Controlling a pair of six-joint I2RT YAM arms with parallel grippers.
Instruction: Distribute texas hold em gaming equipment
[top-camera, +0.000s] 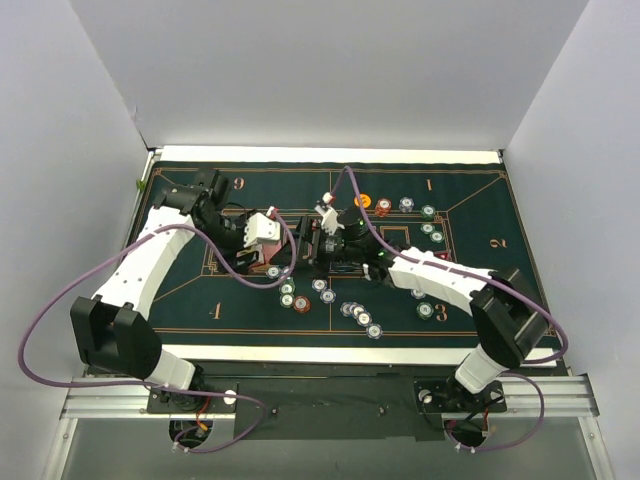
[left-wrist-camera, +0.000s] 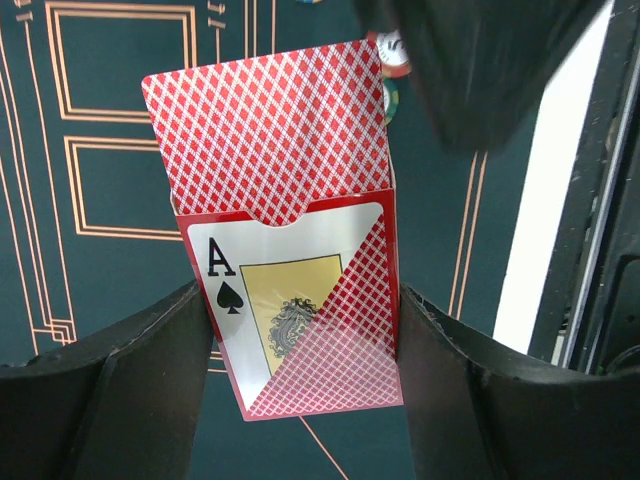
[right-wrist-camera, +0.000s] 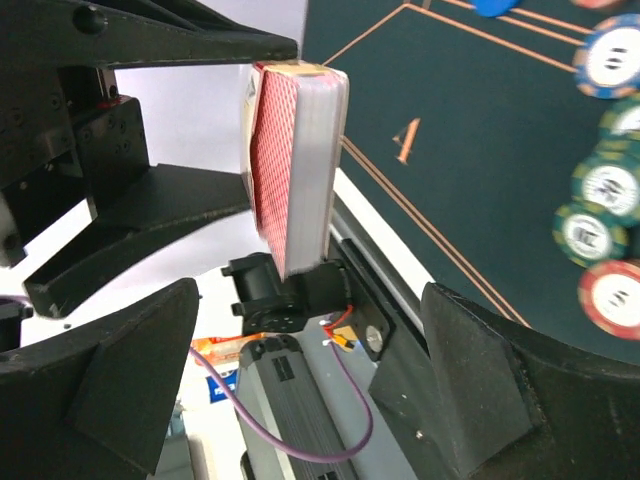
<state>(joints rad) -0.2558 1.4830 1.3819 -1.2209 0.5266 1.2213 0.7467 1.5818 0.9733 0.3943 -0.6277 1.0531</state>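
Note:
My left gripper (left-wrist-camera: 305, 300) is shut on a red-backed card box (left-wrist-camera: 300, 330) with an ace of spades on its face. Red-backed playing cards (left-wrist-camera: 270, 130) stick out of its open top. In the right wrist view the same deck (right-wrist-camera: 300, 150) shows edge-on, held above the mat. My right gripper (right-wrist-camera: 308, 300) stands open just short of it, with nothing between its fingers. From above, both grippers meet over the mat's middle, the left (top-camera: 298, 250) and the right (top-camera: 322, 240). Poker chips (top-camera: 358, 315) lie scattered near them. An orange disc (top-camera: 363, 201) lies farther back.
The dark green felt mat (top-camera: 200, 290) with gold lines covers the table. More chips (top-camera: 430, 225) sit at the right, and several (right-wrist-camera: 610, 185) lie beside my right gripper. White walls close in the back and both sides. Purple cables loop off both arms.

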